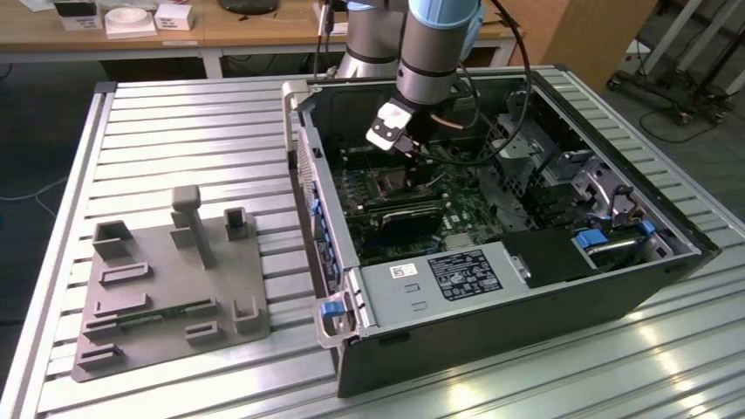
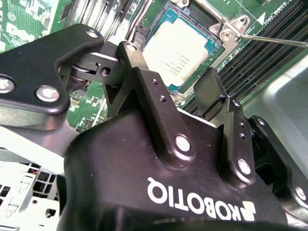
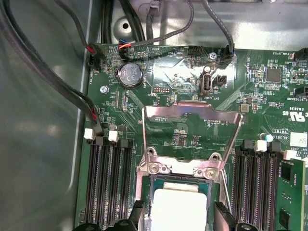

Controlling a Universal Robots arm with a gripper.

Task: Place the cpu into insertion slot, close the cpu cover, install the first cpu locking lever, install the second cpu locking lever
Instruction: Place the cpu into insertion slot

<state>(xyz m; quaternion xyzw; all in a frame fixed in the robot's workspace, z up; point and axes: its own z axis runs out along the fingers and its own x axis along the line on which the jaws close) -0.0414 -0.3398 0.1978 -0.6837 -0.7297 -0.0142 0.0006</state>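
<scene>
- Hovering low inside the computer case [image 1: 512,288] with the pincer [image 2: 171,62] spread wider than the cpu [image 2: 180,48] and gripping nothing; one finger [image 2: 137,41] on each side of the chip, clear of its edges in both wrist views.
- Lying flat in the insertion slot [image 3: 180,178], silvery face up, directly between the fingertips and just past them. Looks seated, but impossible to confirm at every corner.
- Swung open beyond the fingertips, past the far edge of the chip: the cpu cover [image 3: 192,113], with green board showing through its window and nothing yet holding the chip down.
- Off to one side of the pincer, beyond one finger: a thin metal rod, probably a locking lever [image 2: 274,40], raised and unhooked.
- Flanking the fingers on their outer sides: long black memory slots [image 3: 108,183], close by.
- Risk of skewing the chip: any sideways drift or partial closing of the fingers could catch an edge and tilt or lift it out of the socket.
- Risk of bent contacts: pressing the cover onto a tilted chip would probably damage the socket.
- Risk of snagging: spread this wide, the fingers could scrape the memory slots or catch the raised rod.
</scene>
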